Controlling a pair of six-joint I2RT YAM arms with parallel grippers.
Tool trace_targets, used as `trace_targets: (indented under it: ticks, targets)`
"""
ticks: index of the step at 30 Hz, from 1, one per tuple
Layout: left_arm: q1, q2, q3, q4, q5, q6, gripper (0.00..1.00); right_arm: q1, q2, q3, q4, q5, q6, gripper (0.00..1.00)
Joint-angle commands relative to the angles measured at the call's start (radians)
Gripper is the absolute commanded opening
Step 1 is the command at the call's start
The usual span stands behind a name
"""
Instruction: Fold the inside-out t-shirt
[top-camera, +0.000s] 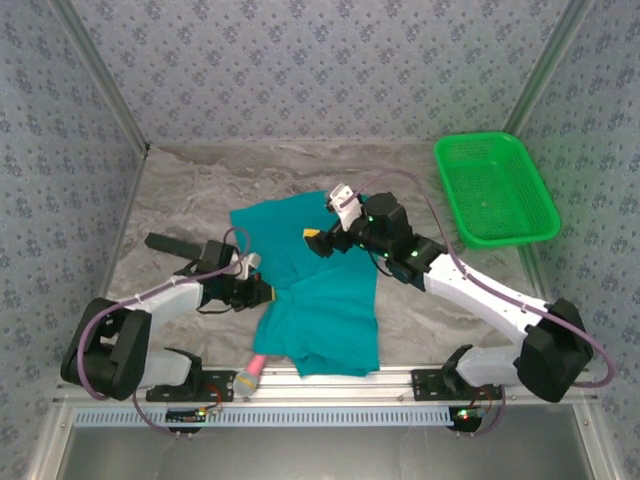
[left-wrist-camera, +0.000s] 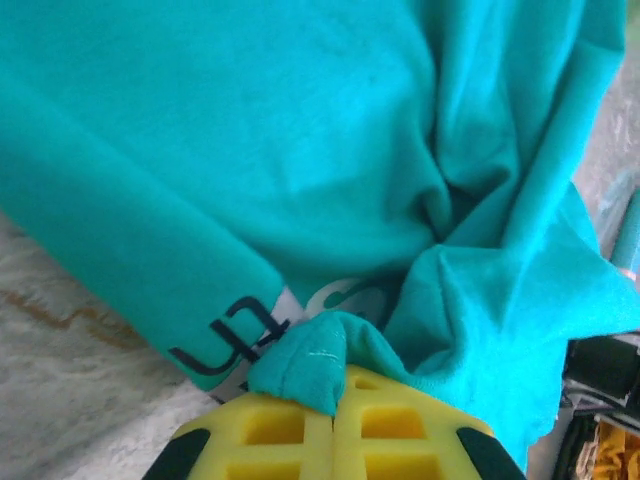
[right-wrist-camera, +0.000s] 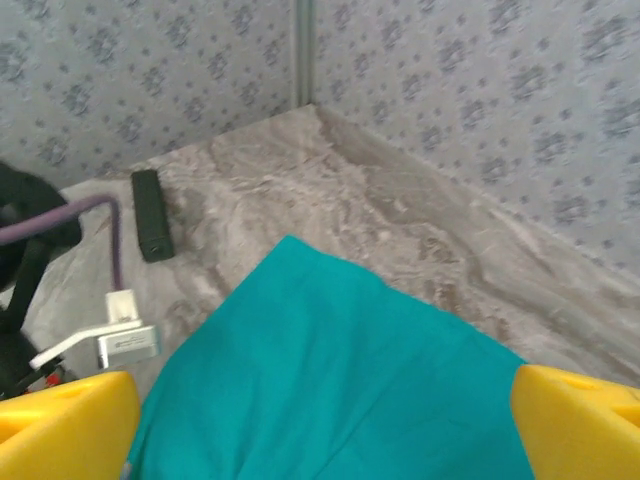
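Observation:
The teal inside-out t-shirt (top-camera: 318, 300) lies crumpled on the marble table, reaching from the middle down to the front rail. My left gripper (top-camera: 262, 292) is at its left edge. In the left wrist view that gripper (left-wrist-camera: 335, 405) is shut, its yellow fingers (left-wrist-camera: 400, 425) pinching a small fold of the t-shirt (left-wrist-camera: 300, 150) beside a white patch with dark lettering (left-wrist-camera: 262, 325). My right gripper (top-camera: 320, 241) hovers over the shirt's upper part. Its yellow fingers (right-wrist-camera: 62, 420) stand wide apart, open, with a flat corner of the t-shirt (right-wrist-camera: 330, 370) below and nothing between them.
A green plastic basket (top-camera: 495, 188) sits at the back right. A black bar (right-wrist-camera: 150, 215) lies on the table left of the shirt. A pink and white object (top-camera: 251, 375) rests by the front rail. Patterned walls close in the back and both sides.

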Motion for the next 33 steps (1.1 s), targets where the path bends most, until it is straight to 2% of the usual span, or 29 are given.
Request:
trace_targets:
  ticks: [1,3,6,8,12,16,19,21,23,26,32,33]
  targets:
    - [-0.008,-0.085,0.035,-0.032,0.036,0.035,0.00,-0.019,0.069,0.056,-0.032,0.007,0.053,0.96]
    - [-0.014,-0.154,0.031,-0.040,0.040,0.027,0.00,-0.039,0.127,0.108,-0.086,0.071,0.122,0.95]
    - [-0.040,-0.243,0.038,-0.081,0.057,0.021,0.00,-0.078,0.266,0.297,-0.324,0.192,0.323,0.91]
    - [-0.074,-0.276,0.043,-0.092,0.065,0.013,0.00,-0.091,0.363,0.407,-0.446,0.215,0.381,0.88]
    - [-0.128,-0.350,0.089,-0.149,-0.004,-0.004,0.00,-0.092,0.509,0.515,-0.501,0.206,0.491,0.79]
    - [-0.138,-0.469,0.159,-0.195,-0.040,-0.004,0.00,-0.084,0.666,0.671,-0.587,0.160,0.539,0.76]
    - [-0.150,-0.522,0.179,-0.230,-0.068,-0.014,0.00,-0.066,0.791,0.789,-0.639,0.178,0.546,0.66]
    - [-0.153,-0.522,0.192,-0.285,-0.098,-0.030,0.00,-0.057,0.868,0.868,-0.666,0.193,0.554,0.58]
    - [-0.158,-0.510,0.199,-0.306,-0.094,-0.038,0.00,-0.050,0.929,0.932,-0.691,0.214,0.562,0.56]
    - [-0.172,-0.497,0.182,-0.279,-0.046,-0.050,0.00,-0.033,1.007,1.018,-0.730,0.255,0.555,0.55]
    - [-0.178,-0.451,0.166,-0.332,-0.043,-0.058,0.00,-0.023,1.135,1.143,-0.800,0.269,0.594,0.53]
    - [-0.178,-0.447,0.161,-0.330,-0.039,-0.059,0.00,-0.025,1.152,1.154,-0.805,0.275,0.596,0.46]
